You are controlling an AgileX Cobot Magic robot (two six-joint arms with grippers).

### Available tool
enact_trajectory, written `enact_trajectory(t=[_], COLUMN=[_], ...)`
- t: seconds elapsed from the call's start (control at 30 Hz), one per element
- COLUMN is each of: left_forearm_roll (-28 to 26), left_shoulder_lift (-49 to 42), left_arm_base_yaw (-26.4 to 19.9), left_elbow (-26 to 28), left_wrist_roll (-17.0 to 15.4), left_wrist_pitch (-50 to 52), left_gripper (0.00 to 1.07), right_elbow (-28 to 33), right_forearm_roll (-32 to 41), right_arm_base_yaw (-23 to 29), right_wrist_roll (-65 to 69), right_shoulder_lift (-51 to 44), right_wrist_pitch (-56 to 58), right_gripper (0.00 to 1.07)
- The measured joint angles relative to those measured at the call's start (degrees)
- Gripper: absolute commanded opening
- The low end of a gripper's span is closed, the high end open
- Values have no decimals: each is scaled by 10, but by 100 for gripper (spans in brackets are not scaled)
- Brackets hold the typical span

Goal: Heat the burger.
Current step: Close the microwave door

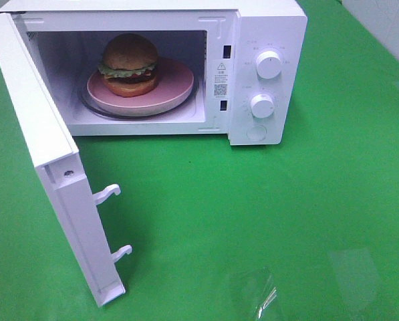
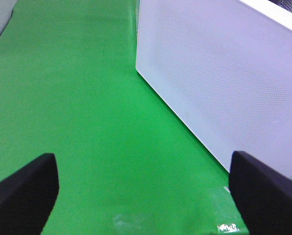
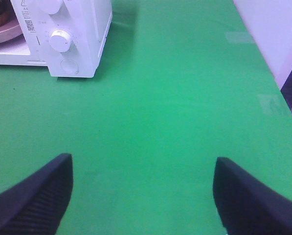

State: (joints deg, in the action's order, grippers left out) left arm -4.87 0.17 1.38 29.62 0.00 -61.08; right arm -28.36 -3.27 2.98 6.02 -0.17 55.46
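Green cloth (image 1: 252, 221) is covering the table, with the microwave (image 1: 286, 40) sitting at 12 o'clock. Its door (image 1: 45, 154) is hanging open toward 8 o'clock. The burger (image 1: 130, 63) is resting on the pink plate (image 1: 176, 87) inside the cavity. The left gripper (image 2: 143, 176) and right gripper (image 3: 143, 171) are hovering wide apart, holding nothing. Loading appears complete; the next move is likely calling for pushing the door shut, then turning a knob (image 1: 262, 105).

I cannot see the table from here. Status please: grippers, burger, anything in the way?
Left gripper open, empty. Right gripper open, empty. Burger on plate inside microwave. Door wide open, not yet shut.
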Motion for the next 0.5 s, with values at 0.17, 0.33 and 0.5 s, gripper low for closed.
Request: enact_trajectory(t=[0.17, 0.33, 0.5], left_forearm_roll=[0, 0, 0], left_shoulder_lift=[0, 0, 0], left_arm_base_yaw=[0, 0, 0], left_elbow=[0, 3, 14], left_wrist_roll=[0, 0, 0], left_wrist_pitch=[0, 1, 50], left_gripper=[87, 86, 75], right_elbow=[0, 0, 0], right_forearm_roll=[0, 0, 0], right_arm_base_yaw=[0, 0, 0], right_wrist_roll=[0, 0, 0], right_shoulder_lift=[0, 0, 0], right_wrist_pitch=[0, 0, 0], right_gripper=[76, 76, 76])
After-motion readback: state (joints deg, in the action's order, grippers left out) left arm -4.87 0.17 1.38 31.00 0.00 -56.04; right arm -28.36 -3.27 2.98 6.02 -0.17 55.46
